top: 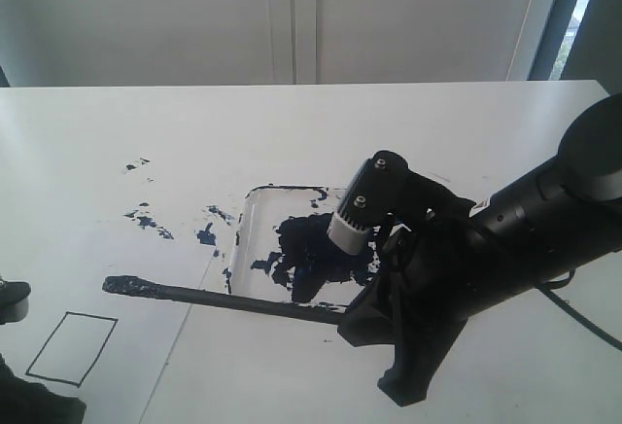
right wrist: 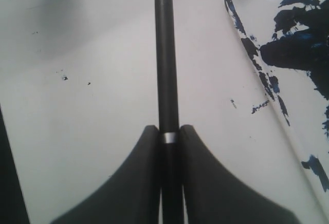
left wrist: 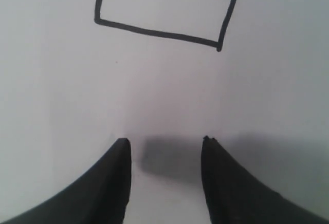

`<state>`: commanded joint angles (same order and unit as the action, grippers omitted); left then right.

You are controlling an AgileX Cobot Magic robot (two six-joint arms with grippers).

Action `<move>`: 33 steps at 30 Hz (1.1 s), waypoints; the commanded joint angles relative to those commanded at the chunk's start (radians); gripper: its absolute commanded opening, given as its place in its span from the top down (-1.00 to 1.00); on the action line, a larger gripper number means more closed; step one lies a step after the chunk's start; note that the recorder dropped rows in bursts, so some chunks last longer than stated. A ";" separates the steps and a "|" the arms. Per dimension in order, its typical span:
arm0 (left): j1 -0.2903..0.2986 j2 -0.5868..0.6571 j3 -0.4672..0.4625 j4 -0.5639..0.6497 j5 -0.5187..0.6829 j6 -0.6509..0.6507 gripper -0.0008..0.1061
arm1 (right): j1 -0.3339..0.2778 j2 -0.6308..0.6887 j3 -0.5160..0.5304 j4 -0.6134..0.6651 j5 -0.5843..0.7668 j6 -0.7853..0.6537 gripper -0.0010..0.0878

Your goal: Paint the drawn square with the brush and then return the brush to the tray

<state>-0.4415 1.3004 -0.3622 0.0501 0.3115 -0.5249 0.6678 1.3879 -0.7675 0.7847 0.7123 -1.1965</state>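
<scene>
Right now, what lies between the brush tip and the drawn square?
Only bare white paper, as the exterior view shows; the tip of the brush ends short of the drawn square.

Drawn square partly off-frame

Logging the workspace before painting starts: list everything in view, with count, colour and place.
brush: one, black, tip reaching left past the tray
tray: one, clear, dark blue paint pooled inside, mid-table
drawn square: one, black outline, blank inside, lower left of exterior view
paint specks: several, dark blue, left of the tray
table: one, white, under everything
right gripper: one, black, shut on the brush handle
left gripper: one, black, open, empty, near the drawn square
</scene>
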 joint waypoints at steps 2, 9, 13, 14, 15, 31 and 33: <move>0.000 0.012 0.000 0.015 -0.005 0.000 0.08 | 0.000 0.000 0.000 0.000 0.000 0.000 0.98; 0.000 0.032 0.000 0.147 -0.004 0.005 0.08 | 0.000 0.000 0.000 0.000 0.000 0.000 0.98; 0.000 0.032 0.000 0.250 0.001 0.007 0.08 | 0.000 0.000 0.000 0.000 0.000 0.000 0.98; 0.000 0.032 0.000 0.277 0.001 0.007 0.08 | 0.000 0.000 0.000 0.000 0.000 0.000 0.98; 0.000 0.032 0.000 0.302 0.003 0.008 0.08 | 0.000 0.000 0.000 0.000 0.000 0.000 0.98; 0.000 0.042 0.000 0.342 0.006 0.246 0.17 | 0.000 0.000 0.000 0.000 0.000 0.000 0.98; 0.000 0.017 -0.002 0.312 -0.002 0.244 0.17 | 0.000 0.000 0.000 0.000 0.000 0.000 0.98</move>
<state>-0.4415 1.3177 -0.3640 0.3622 0.3100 -0.2806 0.6678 1.3879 -0.7675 0.7847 0.7123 -1.1965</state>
